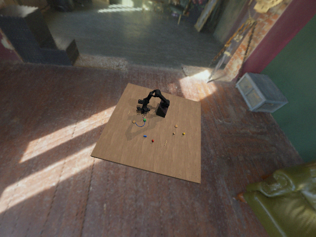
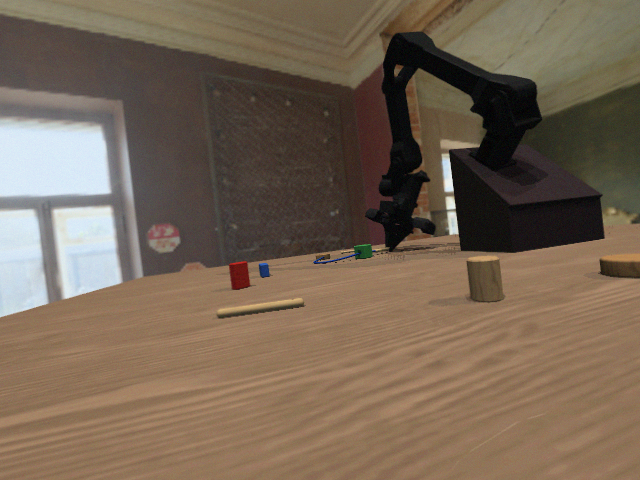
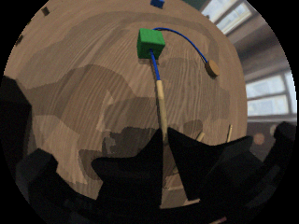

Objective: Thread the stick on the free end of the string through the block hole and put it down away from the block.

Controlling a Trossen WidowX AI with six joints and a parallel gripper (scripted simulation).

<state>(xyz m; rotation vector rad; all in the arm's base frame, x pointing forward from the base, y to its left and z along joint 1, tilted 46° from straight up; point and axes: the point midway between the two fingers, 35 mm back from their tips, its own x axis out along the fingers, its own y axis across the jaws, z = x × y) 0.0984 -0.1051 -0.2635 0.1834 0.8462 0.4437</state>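
Observation:
The green block (image 1: pixel 144 119) (image 2: pixel 363 251) (image 3: pixel 149 43) with the hole stands on the table. The blue string (image 1: pixel 139 126) (image 2: pixel 336 260) (image 3: pixel 184 38) curves from the round wooden button (image 1: pixel 134 121) (image 2: pixel 325 256) (image 3: pixel 212 68) to the block's far side and comes out of the side nearer my gripper. The stick (image 3: pixel 162 105) on its end is wholly outside the block, with a short piece of string between them. My gripper (image 2: pixel 391 249) (image 3: pixel 163 131) is shut on the stick's far end, low over the table. The fingers hide that end.
A blue piece (image 1: pixel 144 136) (image 2: pixel 264 270) (image 3: pixel 157 3), a red piece (image 1: pixel 152 140) (image 2: pixel 239 275) and a loose stick (image 1: pixel 165 142) (image 2: pixel 261 307) lie away from the block. Other loose sticks (image 3: pixel 230 133) (image 3: pixel 201 137) lie near my fingers. A wooden cylinder (image 2: pixel 484 279) and a disc (image 1: pixel 176 126) (image 2: pixel 622 265) stand apart.

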